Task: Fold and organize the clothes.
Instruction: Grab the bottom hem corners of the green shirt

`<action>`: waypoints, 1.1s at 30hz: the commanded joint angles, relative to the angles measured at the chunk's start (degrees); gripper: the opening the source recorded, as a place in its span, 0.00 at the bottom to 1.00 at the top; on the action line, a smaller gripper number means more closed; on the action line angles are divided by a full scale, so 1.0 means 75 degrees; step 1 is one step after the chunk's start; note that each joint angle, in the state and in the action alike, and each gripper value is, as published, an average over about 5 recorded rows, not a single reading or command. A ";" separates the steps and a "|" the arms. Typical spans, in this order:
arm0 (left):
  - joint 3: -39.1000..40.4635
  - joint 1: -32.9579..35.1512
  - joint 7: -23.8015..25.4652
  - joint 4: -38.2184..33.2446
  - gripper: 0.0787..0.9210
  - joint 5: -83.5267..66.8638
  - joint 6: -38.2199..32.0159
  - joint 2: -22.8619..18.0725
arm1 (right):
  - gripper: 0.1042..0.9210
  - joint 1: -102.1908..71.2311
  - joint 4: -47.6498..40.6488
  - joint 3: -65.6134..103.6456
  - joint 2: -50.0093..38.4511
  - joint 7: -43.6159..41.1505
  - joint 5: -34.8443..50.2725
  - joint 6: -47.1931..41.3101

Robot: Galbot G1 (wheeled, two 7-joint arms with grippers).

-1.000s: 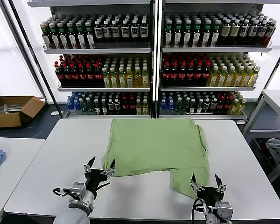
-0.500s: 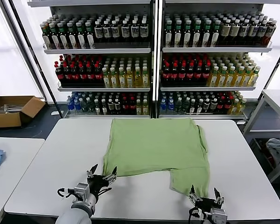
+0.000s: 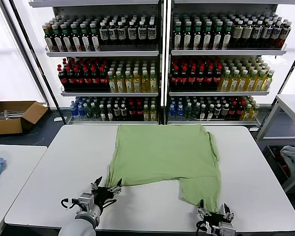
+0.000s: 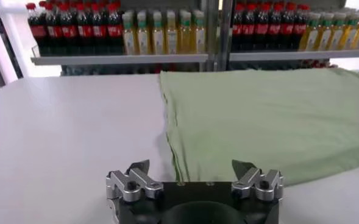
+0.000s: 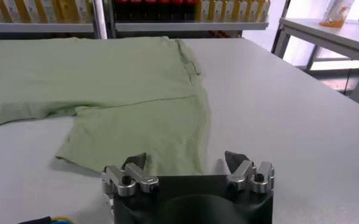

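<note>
A: Status on the fold?

B: Partly done, as judged from the lie of the cloth. The light green polo shirt (image 3: 164,160) is spread on the white table (image 3: 49,172), centred and toward the far edge. A doubled edge is seen along its left side in the left wrist view, so one fold looks made there. No buttons or graphic are seen, so it is probably face down.

A: What's left?

B: A flap (image 3: 201,189) of the shirt is left sticking out toward the near right corner, past the otherwise straight near hem. It is not yet tucked in. The remaining folds and the final placing are also judged outstanding.

A: Grippers?

B: Left gripper (image 3: 107,188) is held low at the near left, just off the shirt's near-left corner, jaws apart, nothing held. Right gripper (image 3: 212,210) is at the near edge, right at the tip of the flap, jaws apart, nothing held. In the right wrist view the flap's edge is seen lying just ahead of the fingertips (image 5: 136,161); contact cannot be confirmed.

A: Anything else on the table?

B: Nothing else is seen on it. Shelves of bottles (image 3: 162,64) are behind, a cardboard box (image 3: 12,115) is on the floor far left.
</note>
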 commanded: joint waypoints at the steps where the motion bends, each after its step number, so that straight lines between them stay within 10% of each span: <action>1: 0.0074 0.0094 0.0019 0.0101 0.88 0.0064 0.0074 0.0072 | 0.85 -0.0033 -0.0080 -0.0047 0.0039 0.0000 0.0038 -0.0005; 24: 0.0226 0.0306 0.0131 0.0080 0.22 0.0229 -0.0128 0.0000 | 0.05 -0.0084 -0.0037 -0.0050 -0.0049 -0.0312 0.0100 0.0452; 33: 0.0061 0.0196 0.0267 -0.0493 0.01 -0.0021 -0.1114 -0.0187 | 0.01 0.0230 0.0868 0.0242 -0.0095 -0.0878 -0.0032 0.0935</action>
